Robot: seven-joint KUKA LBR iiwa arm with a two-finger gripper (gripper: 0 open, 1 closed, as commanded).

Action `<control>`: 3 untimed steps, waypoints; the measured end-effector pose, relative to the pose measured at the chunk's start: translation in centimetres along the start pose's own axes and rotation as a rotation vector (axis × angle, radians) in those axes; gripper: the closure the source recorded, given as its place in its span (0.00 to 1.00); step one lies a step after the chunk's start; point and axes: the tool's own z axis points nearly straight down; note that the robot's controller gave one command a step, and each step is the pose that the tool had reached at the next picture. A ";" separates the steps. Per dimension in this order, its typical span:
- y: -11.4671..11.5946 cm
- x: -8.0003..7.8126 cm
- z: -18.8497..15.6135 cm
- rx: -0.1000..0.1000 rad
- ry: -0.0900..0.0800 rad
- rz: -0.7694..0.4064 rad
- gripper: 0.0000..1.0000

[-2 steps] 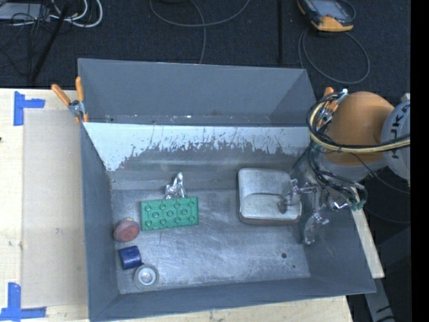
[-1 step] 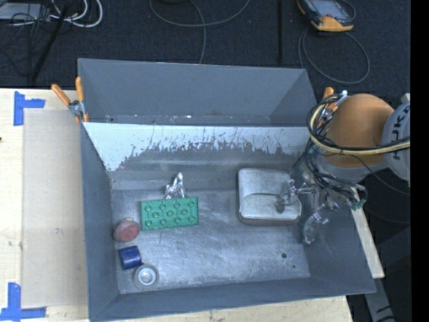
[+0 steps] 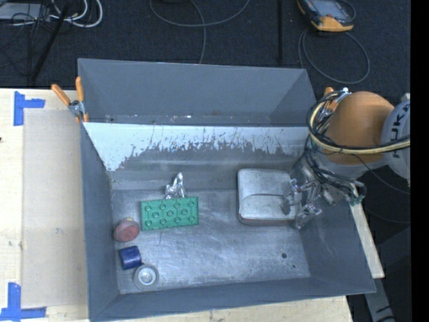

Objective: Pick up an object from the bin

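My gripper (image 3: 299, 210) hangs at the right side of the bin, its fingers at the right edge of a flat grey metal case (image 3: 263, 196) that lies on the bin floor. The fingertips stand a little apart with the case's right edge between them. Over on the left lie a green studded building plate (image 3: 170, 213) and, just behind it, a small crumpled silvery piece (image 3: 175, 186).
In the bin's left front corner sit a reddish round disc (image 3: 126, 231), a small blue cylinder (image 3: 130, 256) and a clear round cap (image 3: 145, 275). The arm with its orange cover and cables reaches in over the right wall.
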 end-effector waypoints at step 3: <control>22.6 3.4 -7.5 0.023 -0.042 0.029 1.00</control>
